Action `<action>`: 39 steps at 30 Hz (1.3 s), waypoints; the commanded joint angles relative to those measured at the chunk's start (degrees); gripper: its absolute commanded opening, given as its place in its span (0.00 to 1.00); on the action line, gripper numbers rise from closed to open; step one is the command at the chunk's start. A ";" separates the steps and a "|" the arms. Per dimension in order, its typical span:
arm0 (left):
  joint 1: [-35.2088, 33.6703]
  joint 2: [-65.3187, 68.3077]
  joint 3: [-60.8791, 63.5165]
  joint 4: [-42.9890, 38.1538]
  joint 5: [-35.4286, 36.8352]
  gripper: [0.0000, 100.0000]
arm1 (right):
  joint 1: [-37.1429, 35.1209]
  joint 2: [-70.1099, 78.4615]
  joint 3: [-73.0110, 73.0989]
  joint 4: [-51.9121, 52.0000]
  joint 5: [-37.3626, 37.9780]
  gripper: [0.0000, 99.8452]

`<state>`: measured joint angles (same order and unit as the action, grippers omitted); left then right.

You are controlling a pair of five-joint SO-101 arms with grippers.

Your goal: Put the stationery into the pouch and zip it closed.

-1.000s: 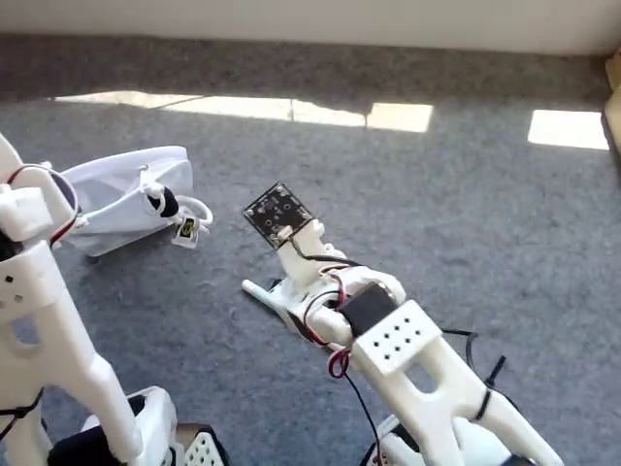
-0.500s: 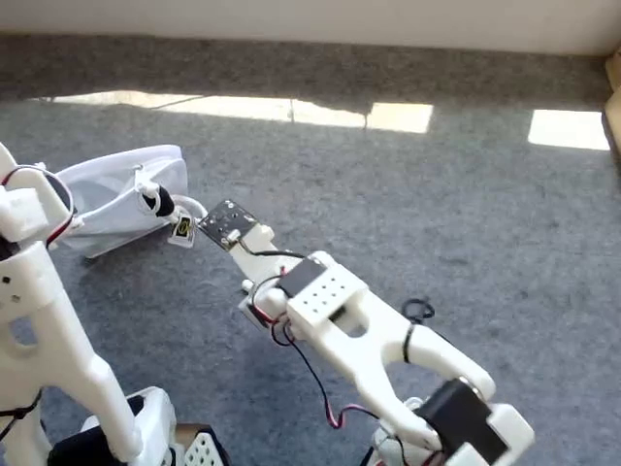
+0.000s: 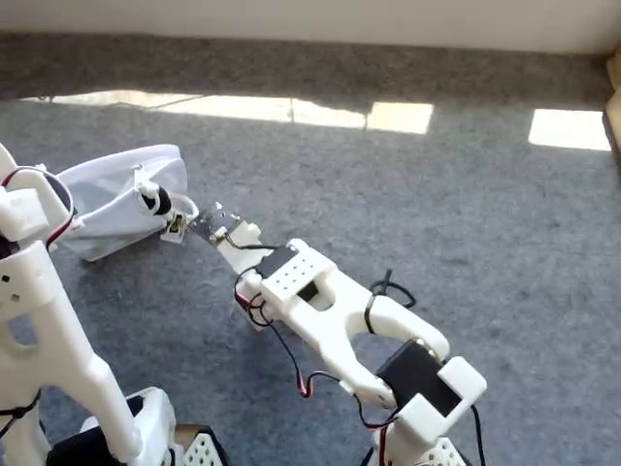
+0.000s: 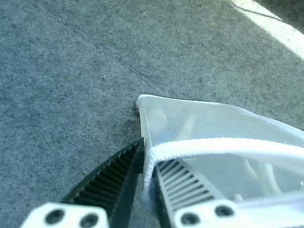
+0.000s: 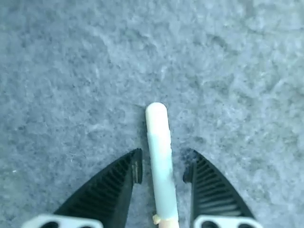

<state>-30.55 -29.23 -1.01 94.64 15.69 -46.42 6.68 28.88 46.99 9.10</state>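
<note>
Left: pinches the pouch (image 4: 213, 123) rim tight in the left gripper (image 4: 148, 159). Right: straddles, right gripper (image 5: 164, 159) partly open, a pen (image 5: 159, 137) lying flat on the surface (image 5: 57, 57), lengthwise between the jaws, well clear of the pouch.

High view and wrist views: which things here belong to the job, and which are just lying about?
Belong to the job:
- pouch, its edge clamped in the left gripper
- pen, lying on the carpet between the fingers of the open right gripper

Just there:
- carpet
- sun patches
- tan object at the high view's right edge
</note>
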 commanded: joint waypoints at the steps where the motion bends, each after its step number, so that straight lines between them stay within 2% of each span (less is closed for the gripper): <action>1: -0.40 -2.95 -0.75 -1.14 0.35 0.01 | -0.57 0.48 -2.51 -1.19 0.70 0.04; 6: -0.31 -2.95 -0.75 -1.14 0.35 0.01 | -0.48 0.48 -2.07 -1.01 7.03 0.00; 11: -0.31 -2.95 -0.75 -1.14 0.35 0.01 | 0.75 -1.27 -1.71 -0.92 7.12 0.00; 17: 0.04 -2.95 -0.75 -1.14 0.53 0.01 | 4.62 -12.53 1.36 4.88 7.12 0.00; 29: 15.25 -2.95 -1.27 -1.14 0.70 0.01 | 13.67 -38.90 12.18 4.79 7.12 0.00; 39: 28.35 -2.77 -1.36 -1.05 0.70 0.01 | 20.79 -48.04 12.62 4.79 7.12 0.00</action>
<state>-6.46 -29.23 -1.01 94.64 15.69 -28.57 -37.89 42.42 51.56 15.60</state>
